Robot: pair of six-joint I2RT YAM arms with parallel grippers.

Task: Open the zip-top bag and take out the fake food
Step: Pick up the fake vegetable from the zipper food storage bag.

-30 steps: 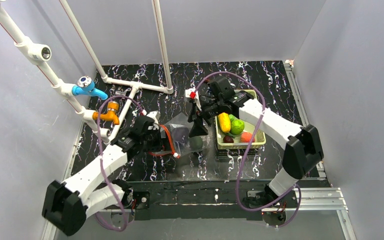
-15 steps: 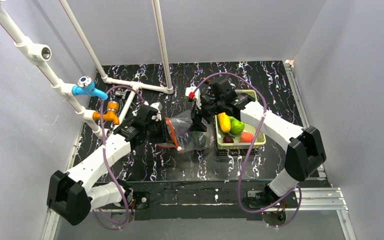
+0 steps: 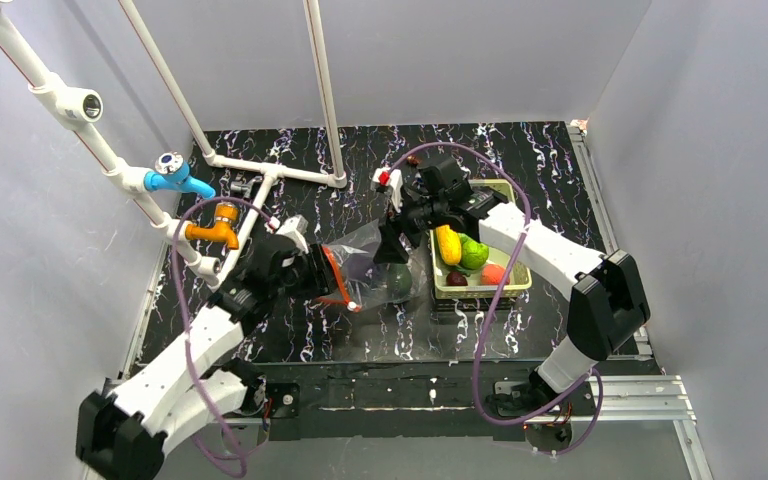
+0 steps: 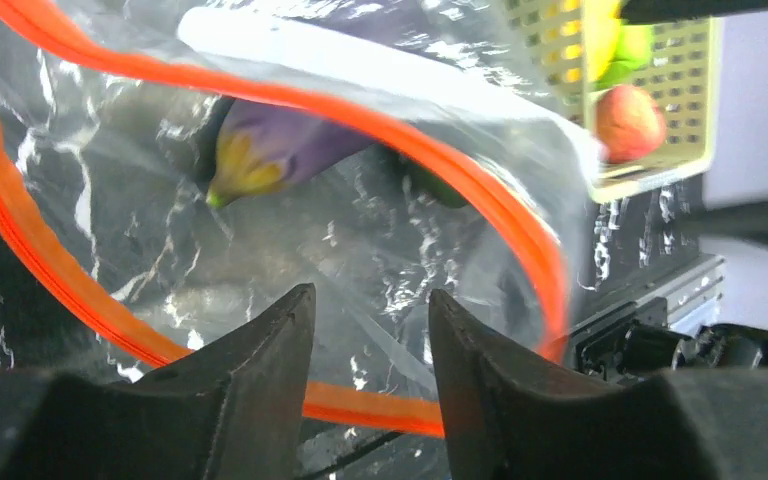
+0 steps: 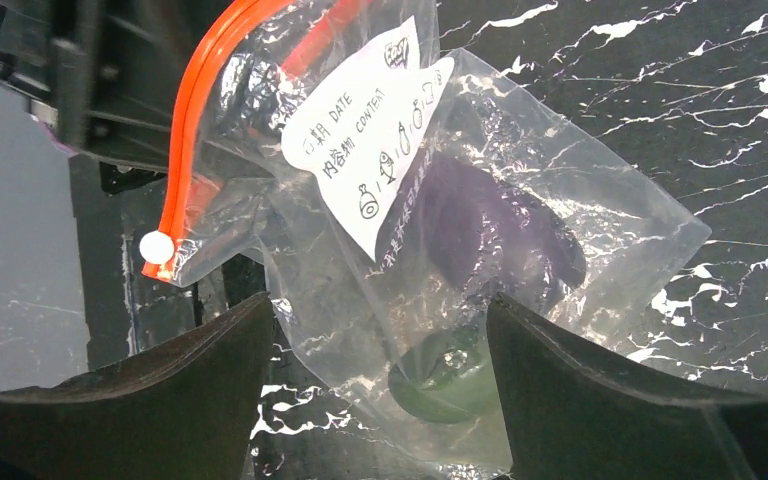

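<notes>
At the left, the left gripper [image 4: 370, 300] sits at the mouth of the clear crinkly plastic zip-top bag [image 3: 368, 262]. Its black fingers [image 4: 260, 380] stand narrowed with a gap between them, and the bag's red-orange zipper strip [image 4: 20, 240] crosses that gap; whether they truly pinch the lip I cannot tell. The mouth gapes as a loop, probably raised so the contents can slide out. Inside lie a purple plastic eggplant [image 4: 285, 150] and a dark green plastic avocado [image 5: 440, 385], near the sealed end on the black marbled table [image 3: 520, 160]. Above that end the right gripper [image 5: 375, 310] hangs released, jaws wide astride the bag, likely placed to tip its bottom. Rightmost, the yellow-green perforated plastic basket [image 3: 518, 280] holds a yellow piece [image 3: 448, 243], a green round fruit [image 3: 475, 253] and a red-orange tomato [image 3: 493, 273], so most of the food seems out.
</notes>
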